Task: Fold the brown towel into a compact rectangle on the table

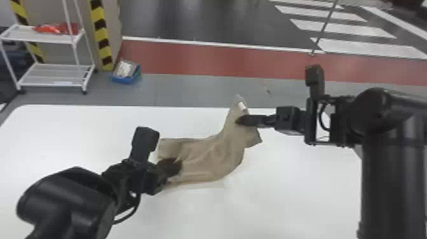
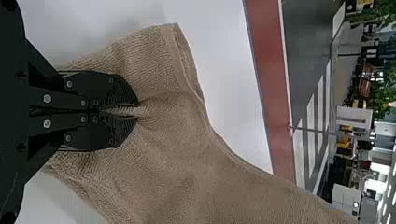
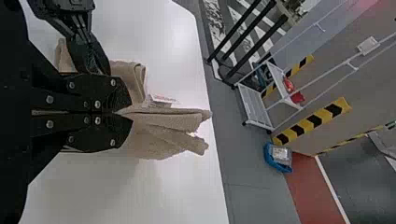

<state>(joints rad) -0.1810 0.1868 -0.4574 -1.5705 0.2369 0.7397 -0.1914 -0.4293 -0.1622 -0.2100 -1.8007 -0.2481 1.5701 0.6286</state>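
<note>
Smooth black casings of the left arm and right arm loomed closest, all rounded shells and thick cylinders. Between them the brown towel, a soft, ribbed terry cloth, spanned the middle of the white tabletop, whose flat surface ended in a rounded corner. Its left gripper had both flat fingers pressed together on a pinch of cloth, creases spreading out from the tips past a thick hemmed edge. At the cloth's other end, the right gripper nipped a fold just beside a small white label, the fabric bunched into limp, doubled flaps there. Beyond stood a tubular white shelf rack with a crumpled red item on top, near a blue plastic bin on the gray floor.
</note>
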